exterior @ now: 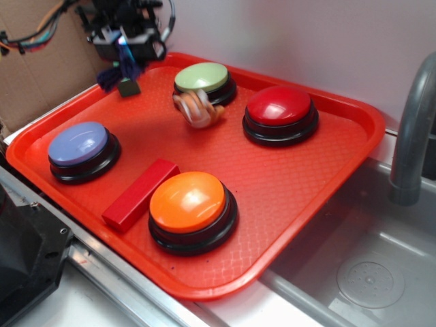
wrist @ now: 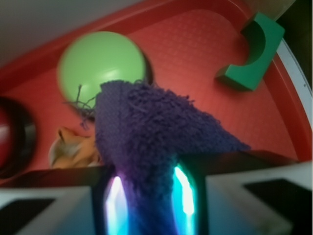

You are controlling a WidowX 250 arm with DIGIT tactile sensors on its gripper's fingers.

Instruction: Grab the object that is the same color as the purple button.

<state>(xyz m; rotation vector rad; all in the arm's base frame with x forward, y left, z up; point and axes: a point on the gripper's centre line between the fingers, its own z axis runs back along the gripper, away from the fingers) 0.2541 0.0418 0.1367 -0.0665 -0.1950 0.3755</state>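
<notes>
Orange dome button (exterior: 189, 202) at near edge of red tray (exterior: 293, 184), with red block (exterior: 139, 194) just beside it toward left. Lavender-blue purple button (exterior: 80, 145) near left edge; red button (exterior: 280, 107) toward right edge. Plush tiger (exterior: 197, 109) touching green button (exterior: 202, 78) near far edge. At far left corner, gripper (exterior: 121, 49) lifted above tray, fingers (wrist: 115, 203) clamped narrow on dark purple cloth (wrist: 151, 132), hanging free over green block (exterior: 129, 87).

Held cloth (wrist: 146, 142) at tray's (exterior: 300, 197) far left corner; plush (exterior: 197, 109) just before one button (exterior: 203, 78); block (exterior: 139, 194) between two near buttons.
</notes>
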